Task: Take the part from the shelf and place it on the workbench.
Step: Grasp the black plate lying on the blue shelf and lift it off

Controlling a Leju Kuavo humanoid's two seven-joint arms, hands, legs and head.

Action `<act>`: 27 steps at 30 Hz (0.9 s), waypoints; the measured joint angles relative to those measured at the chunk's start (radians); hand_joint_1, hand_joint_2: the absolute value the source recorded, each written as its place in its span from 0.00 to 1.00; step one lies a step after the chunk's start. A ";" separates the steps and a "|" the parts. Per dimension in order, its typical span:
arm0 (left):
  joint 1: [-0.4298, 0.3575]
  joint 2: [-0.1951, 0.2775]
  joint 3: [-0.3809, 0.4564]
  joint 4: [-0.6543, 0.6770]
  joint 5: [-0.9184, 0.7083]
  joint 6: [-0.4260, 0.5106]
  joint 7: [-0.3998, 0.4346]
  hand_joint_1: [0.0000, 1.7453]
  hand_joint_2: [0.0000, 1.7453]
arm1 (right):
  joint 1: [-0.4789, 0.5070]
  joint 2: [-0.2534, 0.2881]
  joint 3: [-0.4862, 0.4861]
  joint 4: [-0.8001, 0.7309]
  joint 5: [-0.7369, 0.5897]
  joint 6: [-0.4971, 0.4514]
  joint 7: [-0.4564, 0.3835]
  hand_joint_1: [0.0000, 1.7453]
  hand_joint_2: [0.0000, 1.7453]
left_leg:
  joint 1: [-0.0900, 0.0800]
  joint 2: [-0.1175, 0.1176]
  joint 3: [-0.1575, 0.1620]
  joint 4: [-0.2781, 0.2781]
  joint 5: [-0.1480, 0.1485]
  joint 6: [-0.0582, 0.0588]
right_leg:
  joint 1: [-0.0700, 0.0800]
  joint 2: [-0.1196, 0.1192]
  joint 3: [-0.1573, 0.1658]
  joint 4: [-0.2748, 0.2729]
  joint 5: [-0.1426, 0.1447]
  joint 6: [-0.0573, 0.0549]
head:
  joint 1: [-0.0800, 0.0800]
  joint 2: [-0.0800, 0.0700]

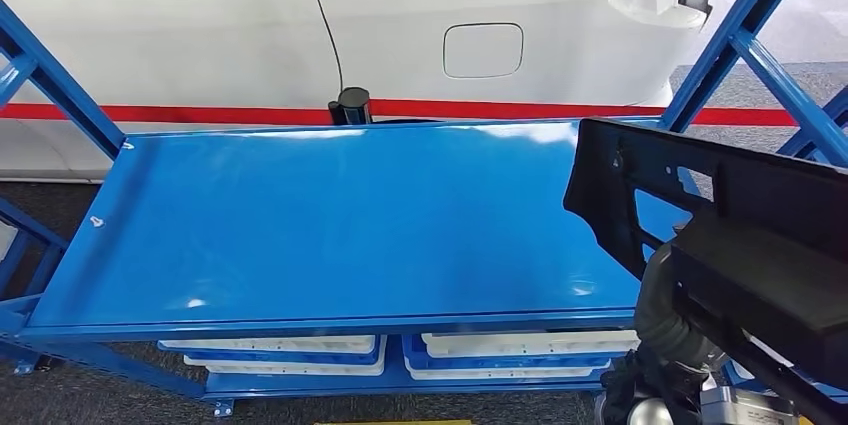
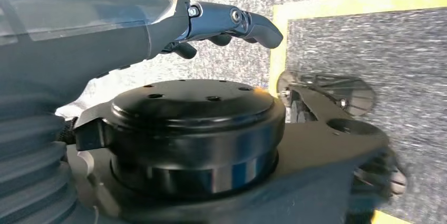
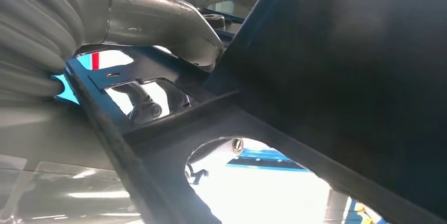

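Observation:
The part (image 1: pixel 720 235) is a large black plastic panel with cut-outs, held tilted over the right end of the blue workbench (image 1: pixel 340 215), above its top. My right hand (image 3: pixel 168 23) grips it: the thumb presses on one face, and darker fingers (image 3: pixel 145 105) show through a cut-out on the other side. In the head view the panel hides most of that hand, leaving its ribbed wrist (image 1: pixel 665 310) showing below the panel. My left hand (image 2: pixel 226 21) hangs beside my body over the grey floor, its fingers stretched out and holding nothing.
A white car body (image 1: pixel 400 25) with a red barrier belt in front of it stands close behind the workbench. Blue frame struts (image 1: pixel 740 35) rise at the right, others at the left. White trays (image 1: pixel 280 350) lie on the lower level. A small black cylinder (image 1: pixel 352 105) sits at the back edge.

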 joint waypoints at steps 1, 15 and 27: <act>0.001 0.000 0.001 0.000 0.000 0.001 0.001 0.00 1.00 | -0.002 0.001 0.000 0.000 0.000 0.000 0.000 1.00 1.00 | -0.005 -0.001 0.014 -0.029 -0.002 0.004 | 0.000 -0.001 -0.002 -0.001 0.007 0.007 | 0.000 0.000; 0.001 0.001 0.005 -0.003 -0.005 -0.018 0.004 0.00 1.00 | -0.029 -0.003 -0.010 0.006 -0.023 -0.013 0.006 1.00 1.00 | -0.017 0.014 -0.111 -0.044 0.121 0.028 | 0.002 -0.002 0.118 0.024 -0.082 0.043 | 0.007 0.000; -0.007 0.080 0.004 -0.004 -0.029 -0.111 0.057 0.00 1.00 | 0.028 -0.018 -0.041 0.000 -0.098 0.034 -0.022 1.00 1.00 | 0.001 0.008 -0.148 0.207 -0.024 -0.026 | -0.007 -0.007 0.077 -0.048 -0.032 -0.013 | -0.004 0.000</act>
